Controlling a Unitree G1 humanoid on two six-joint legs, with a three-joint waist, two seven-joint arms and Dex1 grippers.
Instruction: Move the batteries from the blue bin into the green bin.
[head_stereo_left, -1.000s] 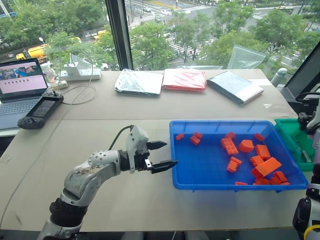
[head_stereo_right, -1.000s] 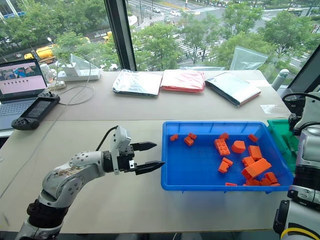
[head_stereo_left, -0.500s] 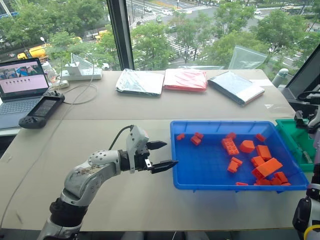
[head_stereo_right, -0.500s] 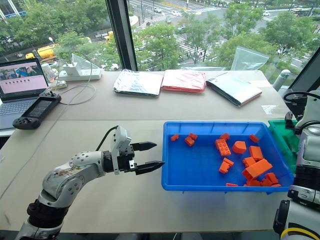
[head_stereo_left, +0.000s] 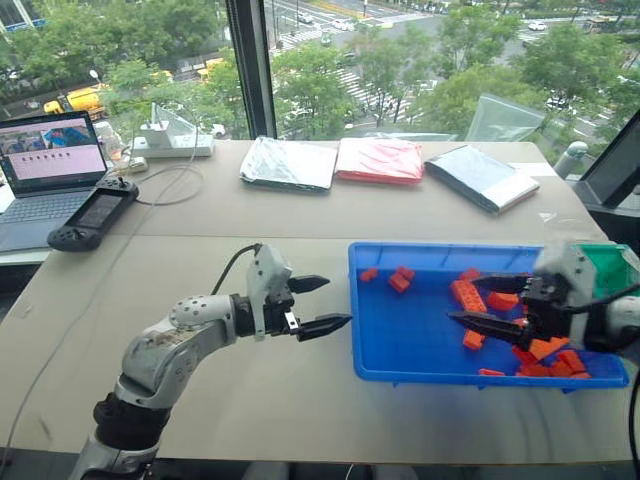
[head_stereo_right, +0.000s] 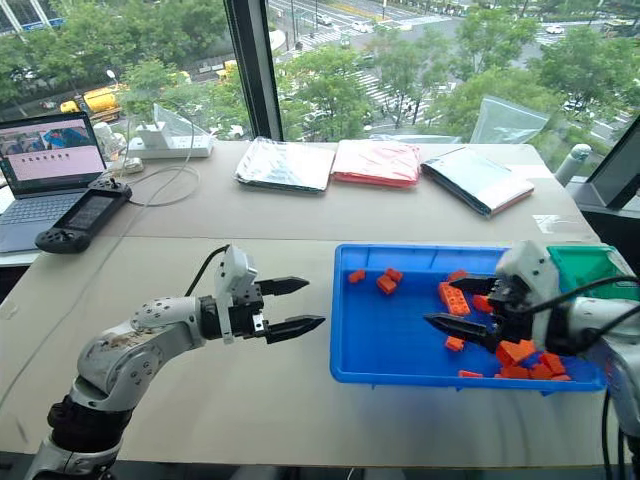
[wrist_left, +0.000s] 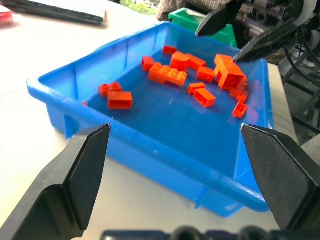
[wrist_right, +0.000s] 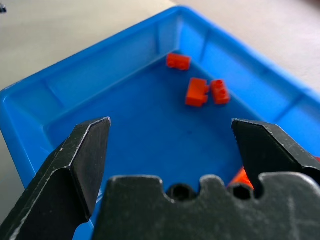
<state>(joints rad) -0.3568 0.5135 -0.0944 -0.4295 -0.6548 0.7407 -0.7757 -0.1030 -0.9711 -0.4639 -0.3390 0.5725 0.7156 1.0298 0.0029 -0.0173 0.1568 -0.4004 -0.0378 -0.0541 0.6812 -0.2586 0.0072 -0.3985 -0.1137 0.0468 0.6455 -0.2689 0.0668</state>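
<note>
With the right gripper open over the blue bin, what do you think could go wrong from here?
1. No batteries are plainly visible among the orange bricks in the blue bin, so the open right gripper might close on a brick instead.
2. Digging through the heap near the bin's right end could flick bricks over the low rim onto the table.
3. The open left gripper hovers just outside the bin's left wall; a slight move could nudge the bin.

glossy plastic blue bin (head_stereo_left: 400, 345), matt beige table (head_stereo_left: 300, 210), orange plastic bricks (head_stereo_left: 465, 293)

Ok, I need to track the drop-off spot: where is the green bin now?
In the head views the green bin sits at the table's far right, beside the blue bin, behind the right gripper.
</note>
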